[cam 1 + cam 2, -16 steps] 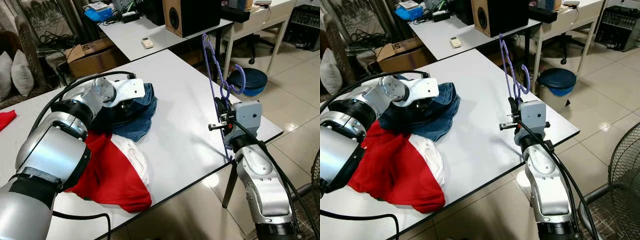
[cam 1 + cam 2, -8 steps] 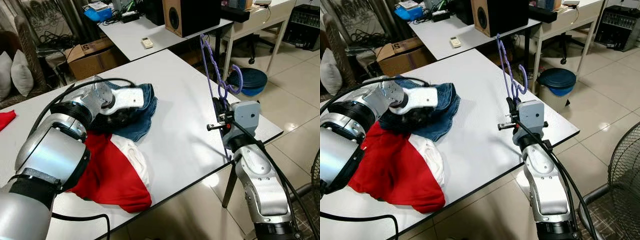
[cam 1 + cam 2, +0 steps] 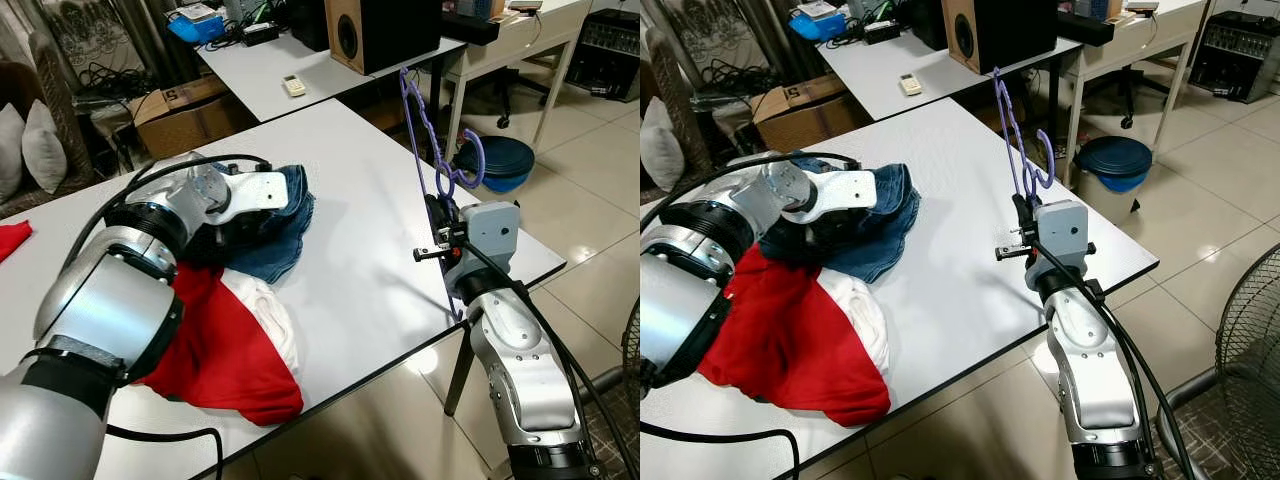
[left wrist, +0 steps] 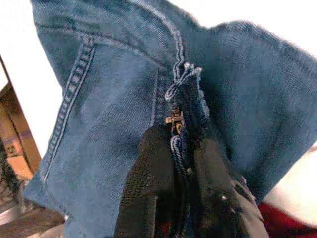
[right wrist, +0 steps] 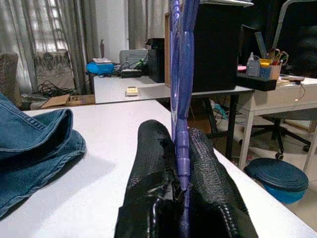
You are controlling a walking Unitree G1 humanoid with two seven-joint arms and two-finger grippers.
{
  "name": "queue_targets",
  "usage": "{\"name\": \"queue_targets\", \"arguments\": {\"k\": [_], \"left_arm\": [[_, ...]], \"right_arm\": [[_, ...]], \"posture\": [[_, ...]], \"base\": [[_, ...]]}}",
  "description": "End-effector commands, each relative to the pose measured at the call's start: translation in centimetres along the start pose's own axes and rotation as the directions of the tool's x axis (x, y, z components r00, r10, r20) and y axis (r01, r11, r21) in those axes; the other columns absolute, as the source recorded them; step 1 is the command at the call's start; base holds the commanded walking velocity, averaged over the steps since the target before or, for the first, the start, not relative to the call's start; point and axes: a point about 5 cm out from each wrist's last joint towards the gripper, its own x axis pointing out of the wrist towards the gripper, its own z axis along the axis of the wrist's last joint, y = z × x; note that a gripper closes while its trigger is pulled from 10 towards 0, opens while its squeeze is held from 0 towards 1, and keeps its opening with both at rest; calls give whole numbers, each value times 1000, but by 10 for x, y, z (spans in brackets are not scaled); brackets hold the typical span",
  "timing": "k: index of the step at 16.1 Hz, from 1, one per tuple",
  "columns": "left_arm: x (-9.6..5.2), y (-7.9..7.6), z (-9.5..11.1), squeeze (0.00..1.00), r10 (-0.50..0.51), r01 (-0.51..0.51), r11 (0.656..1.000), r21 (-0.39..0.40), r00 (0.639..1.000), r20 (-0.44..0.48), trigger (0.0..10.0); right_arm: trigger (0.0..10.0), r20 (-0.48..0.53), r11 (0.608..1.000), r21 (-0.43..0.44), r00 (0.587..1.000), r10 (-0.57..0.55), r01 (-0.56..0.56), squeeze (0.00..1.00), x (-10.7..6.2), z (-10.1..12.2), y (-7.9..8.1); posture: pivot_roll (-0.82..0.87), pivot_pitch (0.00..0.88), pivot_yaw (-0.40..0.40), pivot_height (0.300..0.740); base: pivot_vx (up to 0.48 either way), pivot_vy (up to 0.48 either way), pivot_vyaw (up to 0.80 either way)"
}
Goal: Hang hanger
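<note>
Right gripper [image 5: 181, 163] clamped on the purple hanger [image 3: 424, 130], which is pinched edge-on between the jaws; long axis runs up and away from the fingertips, hook [image 3: 470, 160] likely curling toward the blue bin [image 3: 505, 160]. Left gripper [image 4: 181, 163] closed on a denim jeans [image 3: 875, 225] seam, beside the red garment [image 3: 225, 350].

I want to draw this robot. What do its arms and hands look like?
Both arms are shiny silver tubes with black rings at the joints and black cables running alongside. The left hand and right hand each have two long black fingers with a rough, textured surface. The wrists carry pale grey box-shaped blocks.
</note>
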Motion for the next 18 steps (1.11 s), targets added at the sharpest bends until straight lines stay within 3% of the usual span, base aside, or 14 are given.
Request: {"name": "queue_targets", "arguments": {"k": [1, 5, 7, 10, 11, 13, 14, 18], "left_arm": [[1, -3, -3, 0, -17, 18, 999, -38, 1000, 22, 0], [2, -6, -2, 0, -36, 43, 994, -100, 997, 71, 0], [0, -2, -5, 0, 23, -2, 986, -168, 992, 121, 0], [-4, 5, -9, 0, 126, -99, 977, -190, 983, 136, 0], [-12, 17, -10, 0, 259, -222, 950, -220, 953, 156, 0], [-21, 28, -9, 0, 362, -310, 914, -263, 914, 181, 0], [-46, 53, 0, 0, 542, -436, 819, -373, 801, 255, 0], [-80, 82, 15, 0, 706, -524, 693, -495, 634, 317, 0]], "right_arm": [[10000, -73, 1000, 17, 997, 15, -14, 0, -2, -15, 5], [10000, -70, 1000, 14, 997, 19, -18, 0, -2, -14, 5], [10000, -71, 1000, 15, 997, 22, -21, 0, -3, -14, 4], [10000, -51, 995, 98, 998, 36, -31, 0, -7, -8, 1], [10000, -42, 987, 145, 996, 73, -66, 0, -13, -4, -2], [10000, -27, 974, 200, 993, 116, -108, 0, -19, 0, -1], [10000, 24, 918, 293, 962, 272, -267, 0, -34, 12, 10], [10000, 41, 819, 354, 883, 468, -451, 0, -53, 19, 17]], "posture": [[-151, 0, 224, 740], [-156, 0, 226, 740], [-155, 0, 224, 740], [-165, 0, 231, 740], [-178, 0, 238, 740], [-184, 0, 239, 740], [-193, 0, 222, 740], [-188, 0, 201, 740]], "base": [[0, 0, 0], [0, 0, 0], [0, 0, 0], [0, 0, 0], [0, 0, 0], [0, 0, 0], [0, 0, 0], [0, 0, 0]]}}
